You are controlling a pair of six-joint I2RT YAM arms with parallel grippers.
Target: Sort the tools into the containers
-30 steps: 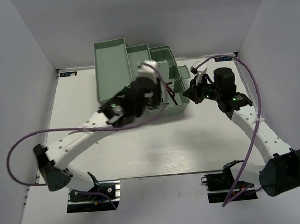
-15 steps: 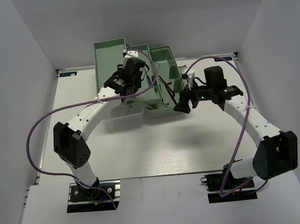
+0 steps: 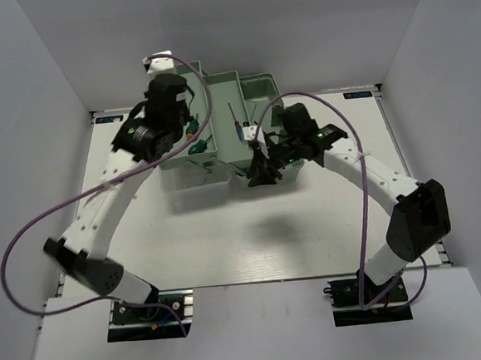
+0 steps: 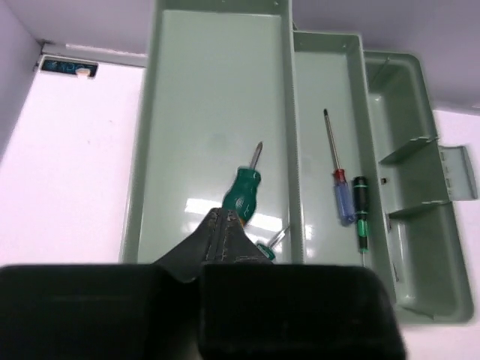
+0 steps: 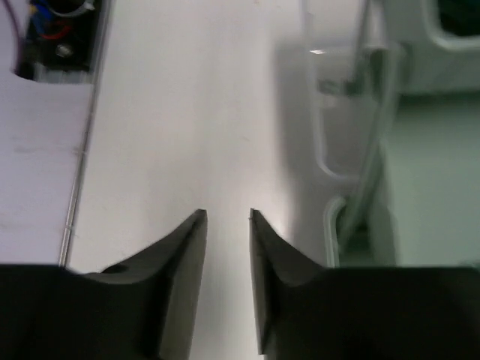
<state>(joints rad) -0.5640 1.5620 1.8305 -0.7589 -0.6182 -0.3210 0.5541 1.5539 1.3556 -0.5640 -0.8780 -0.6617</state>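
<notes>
Left wrist view: left jaws were clenched tip to tip with nothing between them, hanging over the large tray. Just beyond the tips lay a green-handled screwdriver, and a second green one sat partly hidden beside them. The next tray held the blue-handled screwdriver and the thin dark screwdriver side by side. The toolbox base looked bare where visible. Judgement: like was being kept with like, stubby tools in one tray and slim ones in the other, and the empty left jaws suggest a drop already made.

Right wrist view: right jaws stood a little apart and empty, high over bare worktop, with the toolbox edge just to one side. No tool showed there, so probably searching or repositioning.

Against half a second before, top view: the left arm had swung back and left off the middle tray, uncovering the green screwdrivers. The right arm had slid leftward along the toolbox front.
</notes>
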